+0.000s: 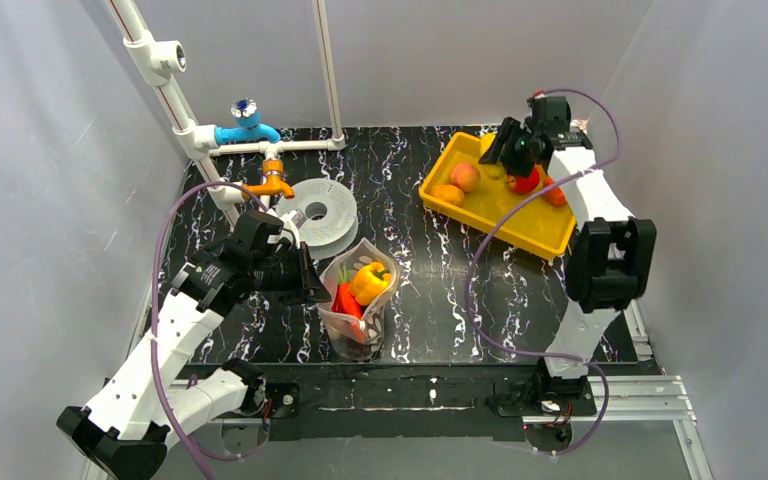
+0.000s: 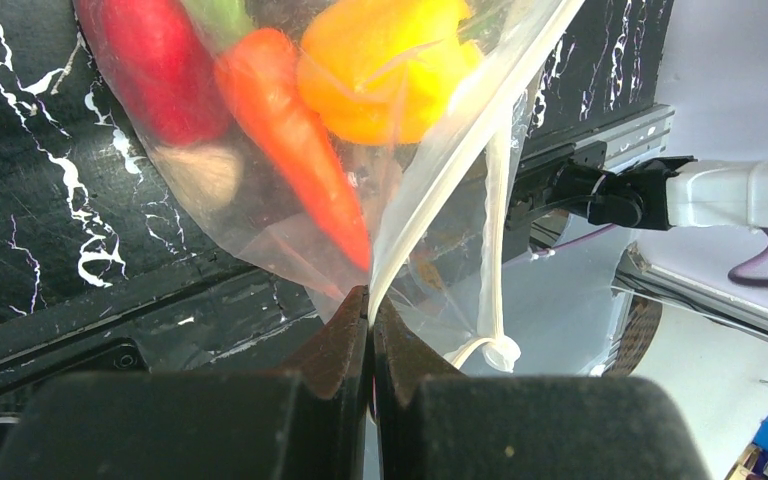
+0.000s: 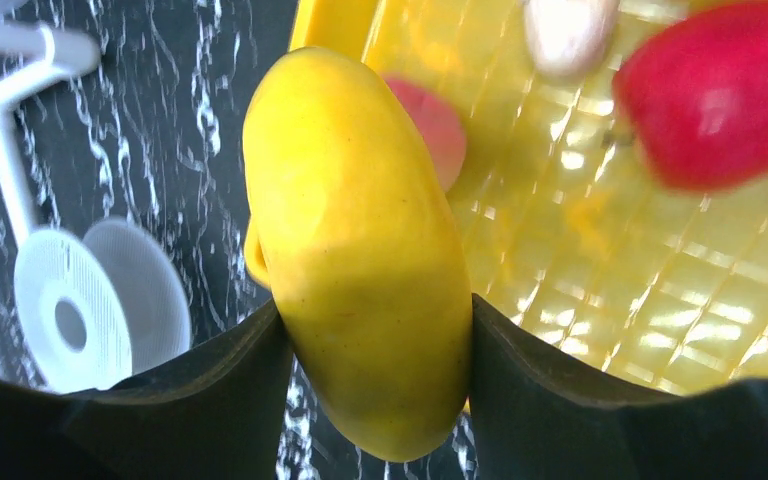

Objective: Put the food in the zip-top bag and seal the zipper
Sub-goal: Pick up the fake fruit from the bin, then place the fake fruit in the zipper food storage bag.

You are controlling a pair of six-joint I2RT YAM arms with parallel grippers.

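The zip-top bag (image 1: 362, 247) stands open in the middle of the table, holding a yellow pepper (image 1: 371, 280), a red pepper (image 1: 345, 301) and a small pale-brown round item. My left gripper (image 1: 310, 283) is shut on the bag's left mouth edge. In the left wrist view the gripper (image 2: 371, 300) pinches the pale zipper (image 2: 397, 232), with a carrot (image 2: 295, 140) and the yellow pepper (image 2: 390, 70) inside the bag (image 2: 260, 235). My right gripper (image 1: 505, 150) hovers over the yellow tray (image 1: 535, 232). In the right wrist view it (image 3: 375, 310) is shut on a smooth yellow fruit (image 3: 360, 220).
The tray at the back right holds a peach (image 1: 465, 177), an orange piece (image 1: 447, 193) and a red apple (image 1: 527, 183). A grey ring-shaped spool (image 1: 320, 213) lies behind the bag. A white pipe frame with a blue valve (image 1: 246, 130) and an orange valve (image 1: 273, 183) stands at the back left.
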